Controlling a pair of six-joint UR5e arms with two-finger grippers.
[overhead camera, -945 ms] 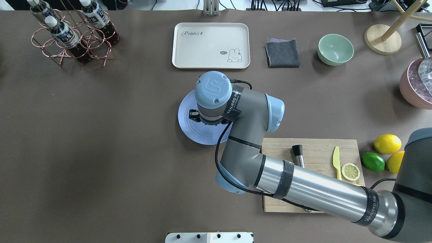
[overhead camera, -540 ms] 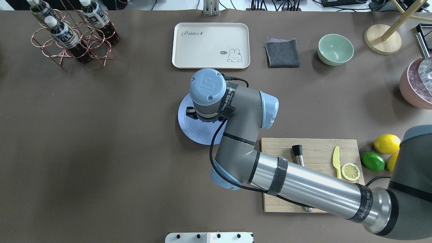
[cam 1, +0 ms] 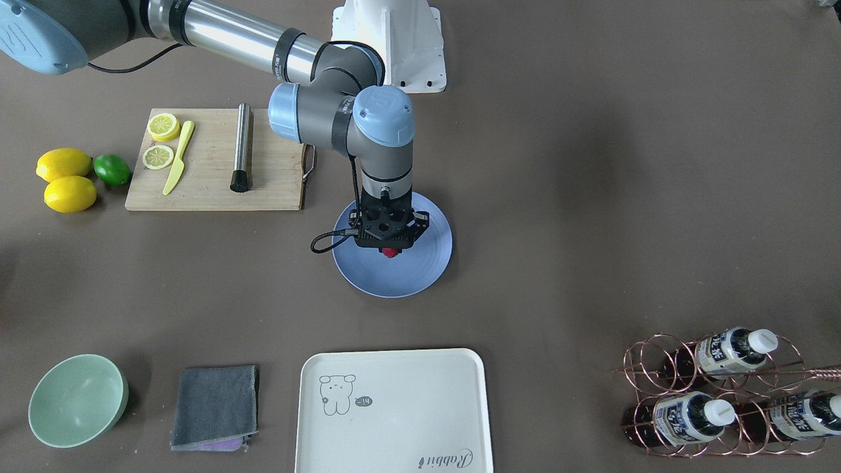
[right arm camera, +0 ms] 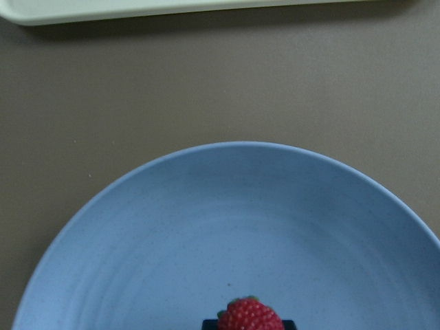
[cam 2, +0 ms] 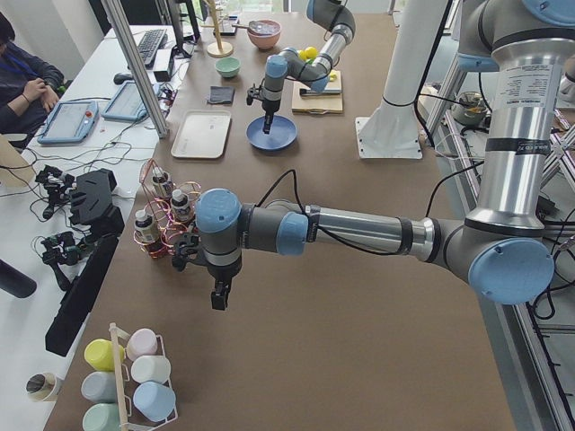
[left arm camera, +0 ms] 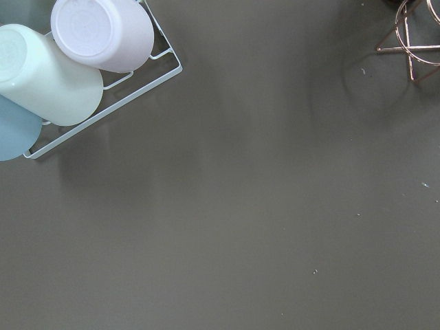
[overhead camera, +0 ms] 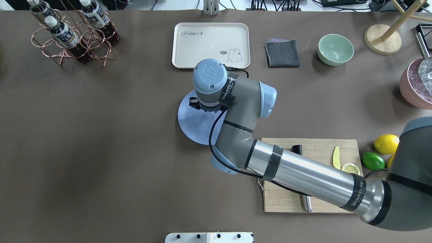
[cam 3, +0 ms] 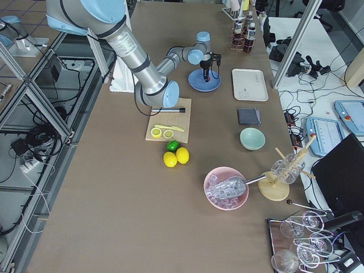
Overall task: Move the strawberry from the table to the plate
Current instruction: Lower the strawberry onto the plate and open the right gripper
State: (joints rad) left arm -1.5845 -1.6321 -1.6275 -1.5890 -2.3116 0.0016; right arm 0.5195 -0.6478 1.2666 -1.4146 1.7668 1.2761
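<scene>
The strawberry (cam 1: 391, 253) is over the middle of the plate (cam 1: 410, 279), at the tips of the right gripper (cam 1: 389, 247). In the right wrist view the berry (right arm camera: 251, 316) sits at the bottom edge, green cap up, with a dark bit of finger right against it. We read the right gripper as closed on it, though most of the fingers are hidden. We cannot tell whether the berry touches the plate or hangs just above it.

The plate lies flat on the table (cam 1: 591, 197). The right arm reaches out over it, wrist pointing straight down.

On the operators' side of the plate is a cream tray (cam 1: 394, 407). Near it lie a folded grey cloth (cam 1: 215, 406) and a mint-green bowl (cam 1: 75, 401).

On the robot's side is a wooden cutting board (cam 1: 204, 177) with lemon slices, a yellow knife and a metal rod. Two lemons (cam 1: 64, 163) and a lime (cam 1: 112, 169) sit just beside the board.

A copper bottle rack (cam 1: 716, 387) stands well apart, toward the robot's left.

The left gripper (cam 2: 218, 296) hangs above bare table, near a rack of pastel cups (cam 2: 135, 377) and far from the plate. We cannot tell whether its fingers are apart or together.
</scene>
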